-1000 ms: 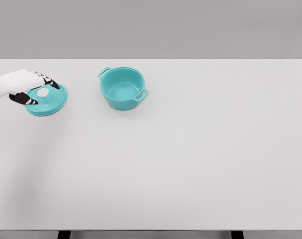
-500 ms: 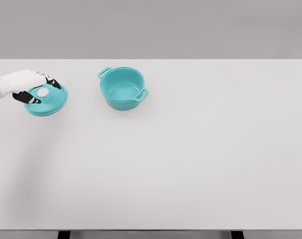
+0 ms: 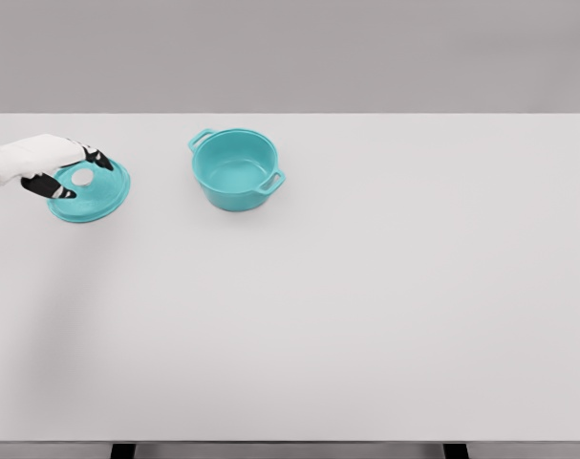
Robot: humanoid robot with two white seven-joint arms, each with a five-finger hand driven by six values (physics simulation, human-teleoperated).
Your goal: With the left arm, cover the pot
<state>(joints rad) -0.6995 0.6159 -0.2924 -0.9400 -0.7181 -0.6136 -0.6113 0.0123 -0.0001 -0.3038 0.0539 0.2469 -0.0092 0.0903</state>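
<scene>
The white table (image 3: pixel 347 316) is filling most of the head view, its near edge running along the bottom and its wide front stretch lying bare and pale. Further back, toward nine o'clock from the table's middle, the left hand (image 3: pixel 49 163) is coming in from the left edge on its white arm, lying over the near-left part of the teal lid (image 3: pixel 96 192). Its dark-tipped fingers (image 3: pixel 96 157) are spread around the lid's white knob (image 3: pixel 82 177), one dark tip sitting below the knob and others above it, so the hand is open around the knob rather than pinching it. The lid is looking slightly tilted, its right rim showing a thick teal edge against the table. Beyond and to the right, at about eleven o'clock from the table's middle, the teal pot (image 3: pixel 235 169) is standing upright and uncovered, well apart from the lid, with one handle pointing to the far left and the other to the near right
</scene>
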